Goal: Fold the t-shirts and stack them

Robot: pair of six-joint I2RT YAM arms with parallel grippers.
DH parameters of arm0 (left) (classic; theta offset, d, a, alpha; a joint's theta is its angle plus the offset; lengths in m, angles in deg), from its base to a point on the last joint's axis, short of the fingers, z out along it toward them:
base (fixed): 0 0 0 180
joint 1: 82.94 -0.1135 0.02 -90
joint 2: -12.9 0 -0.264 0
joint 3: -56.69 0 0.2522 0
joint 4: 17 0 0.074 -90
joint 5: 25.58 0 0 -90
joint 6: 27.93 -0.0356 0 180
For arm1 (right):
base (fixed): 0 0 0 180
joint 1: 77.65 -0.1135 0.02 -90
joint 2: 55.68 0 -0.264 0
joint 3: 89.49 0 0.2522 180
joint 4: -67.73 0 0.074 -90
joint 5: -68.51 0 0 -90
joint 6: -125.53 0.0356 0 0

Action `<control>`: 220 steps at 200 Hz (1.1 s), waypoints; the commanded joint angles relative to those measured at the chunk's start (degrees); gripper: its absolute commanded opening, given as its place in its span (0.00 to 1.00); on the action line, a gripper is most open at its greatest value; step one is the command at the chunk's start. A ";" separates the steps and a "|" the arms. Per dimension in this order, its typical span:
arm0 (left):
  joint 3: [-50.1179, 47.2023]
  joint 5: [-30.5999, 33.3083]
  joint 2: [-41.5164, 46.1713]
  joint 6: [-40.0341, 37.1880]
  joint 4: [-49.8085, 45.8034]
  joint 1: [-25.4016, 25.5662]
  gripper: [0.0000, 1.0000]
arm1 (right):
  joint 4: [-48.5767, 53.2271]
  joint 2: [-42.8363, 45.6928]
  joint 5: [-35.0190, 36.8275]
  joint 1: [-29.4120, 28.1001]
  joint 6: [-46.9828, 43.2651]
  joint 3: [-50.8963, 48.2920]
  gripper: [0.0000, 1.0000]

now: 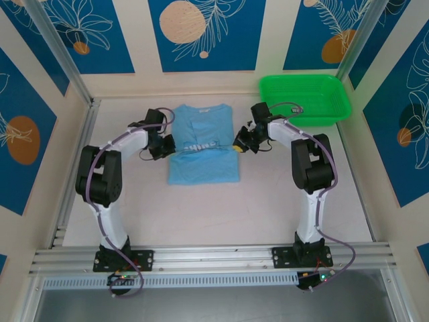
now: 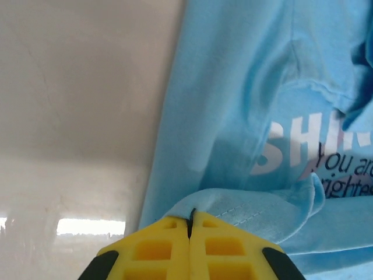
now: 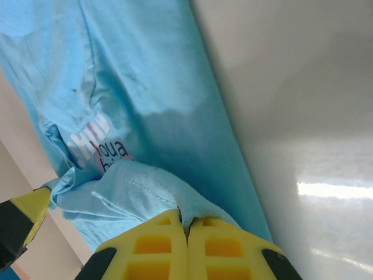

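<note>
Sky-blue fabric t-shirt (image 1: 201,131) with white-and-pink chest lettering lies flat on the pale surface (image 1: 221,208) between your two arms, well left of the bright green plastic basket (image 1: 305,97). Its sides look tucked in to a tidy rectangle, so you seem partway through the fold. Your left tool (image 1: 165,146) and right tool (image 1: 239,141) are each pinching a stitched edge of the shirt at mid-length. By my judgement, the crosswise fold and the stacking are left.

The near half of the table (image 1: 221,215) lies bare and passable. The green basket (image 1: 322,100) blocks the far right corner. The t-shirt (image 1: 201,168) covers the far middle, with the left gripper (image 1: 170,145) and right gripper (image 1: 238,142) pinching the ends of its bottom hem.
</note>
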 commanded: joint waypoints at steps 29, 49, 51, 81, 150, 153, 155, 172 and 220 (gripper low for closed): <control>10.88 -2.36 -4.34 -0.90 -5.45 -2.16 0.37 | 3.31 -1.99 -3.23 1.17 0.03 4.72 0.36; 11.94 -1.58 -2.50 -0.20 -5.04 -2.20 0.48 | 3.61 0.27 -2.25 1.32 -0.55 5.27 0.52; 11.87 -1.48 -2.15 -0.19 -4.91 -2.19 0.49 | 3.56 0.62 -2.08 1.41 -0.62 5.23 0.52; 9.14 0.00 4.26 0.95 -3.41 -1.47 0.54 | 3.05 4.73 -2.36 1.05 -0.65 3.89 0.53; -16.93 1.74 19.47 2.46 13.05 11.44 0.29 | -16.64 19.46 -3.33 -7.99 2.75 -24.85 0.26; -17.10 1.55 18.97 2.10 13.36 11.99 0.29 | -16.76 19.22 -3.31 -8.38 2.66 -25.00 0.25; -17.14 1.39 18.63 1.83 13.45 12.39 0.29 | -16.78 18.95 -3.24 -8.53 2.60 -25.01 0.25; -17.10 0.67 15.01 0.11 13.61 14.46 0.28 | -17.07 16.74 -2.83 -9.85 2.60 -24.92 0.23; -21.37 5.93 7.95 -2.53 13.75 14.51 0.29 | -17.61 11.49 1.18 -12.45 1.83 -26.92 0.22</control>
